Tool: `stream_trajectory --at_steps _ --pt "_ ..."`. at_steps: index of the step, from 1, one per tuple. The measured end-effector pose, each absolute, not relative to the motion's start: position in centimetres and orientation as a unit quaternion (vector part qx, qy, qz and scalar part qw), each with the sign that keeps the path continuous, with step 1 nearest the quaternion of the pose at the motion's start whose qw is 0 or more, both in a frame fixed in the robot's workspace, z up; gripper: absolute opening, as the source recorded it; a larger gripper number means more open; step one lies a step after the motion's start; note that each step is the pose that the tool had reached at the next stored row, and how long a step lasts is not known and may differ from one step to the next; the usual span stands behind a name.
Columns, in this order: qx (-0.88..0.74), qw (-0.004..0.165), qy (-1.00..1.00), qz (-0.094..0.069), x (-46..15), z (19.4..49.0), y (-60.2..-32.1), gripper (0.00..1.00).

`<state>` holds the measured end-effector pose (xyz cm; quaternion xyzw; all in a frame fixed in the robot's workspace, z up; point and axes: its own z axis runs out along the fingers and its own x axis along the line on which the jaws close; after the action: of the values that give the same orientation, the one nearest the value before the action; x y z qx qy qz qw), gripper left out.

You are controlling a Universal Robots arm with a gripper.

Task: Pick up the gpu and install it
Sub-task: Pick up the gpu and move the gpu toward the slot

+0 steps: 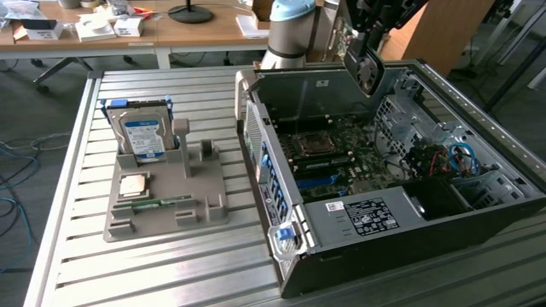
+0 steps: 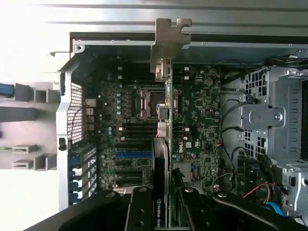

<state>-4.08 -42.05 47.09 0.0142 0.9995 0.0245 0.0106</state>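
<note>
Clearly the gripper point(image 2: 161, 208) is clamped on the gpu point(image 2: 168, 126), held edge-on above the open computer case point(image 1: 384, 240). Its long axis runs away from the fingers, with the bracket end farthest out, seemingly held roughly level over the motherboard point(image 2: 126, 132).

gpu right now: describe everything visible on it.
The gpu is seen edge-on from the wrist: thin dark green card, silvery metal bracket at one end, NVIDIA label at the other. Black fingers clamp the labelled end; it hangs over the motherboard in the open case, not seated.
</note>
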Motion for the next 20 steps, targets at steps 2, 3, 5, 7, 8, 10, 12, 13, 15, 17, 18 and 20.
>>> stream_trajectory --at_steps 2,3,5,7,8,10,12,13,15,17,18,20 --pt "0.014 0.011 1.0 0.024 -3.8 47.1 -42.0 0.26" --pt "0.014 0.011 1.0 0.024 -3.6 47.1 -42.0 0.26" --pt "0.014 0.011 1.0 0.024 -3.4 47.1 -42.0 0.26" --pt "0.014 0.011 1.0 0.024 -3.2 47.1 -42.0 0.26" --pt "0.014 0.011 1.0 0.024 -3.1 47.1 -42.0 0.26" --pt "0.014 0.011 1.0 0.024 -2.9 47.1 -42.0 0.26" --pt "0.014 0.011 1.0 0.024 -2.9 47.1 -42.0 0.26" --pt "0.014 0.011 1.0 0.024 -2.9 47.1 -42.0 0.26" --pt "0.014 0.011 1.0 0.024 -2.9 47.1 -42.0 0.26" --pt "0.014 0.011 1.0 0.025 -2.6 47.1 -42.0 0.26" --pt "0.014 0.01 1.0 0.024 -2.3 47.1 -42.0 0.26" --pt "0.014 0.01 1.0 0.024 -1.5 47.1 -42.0 0.26"
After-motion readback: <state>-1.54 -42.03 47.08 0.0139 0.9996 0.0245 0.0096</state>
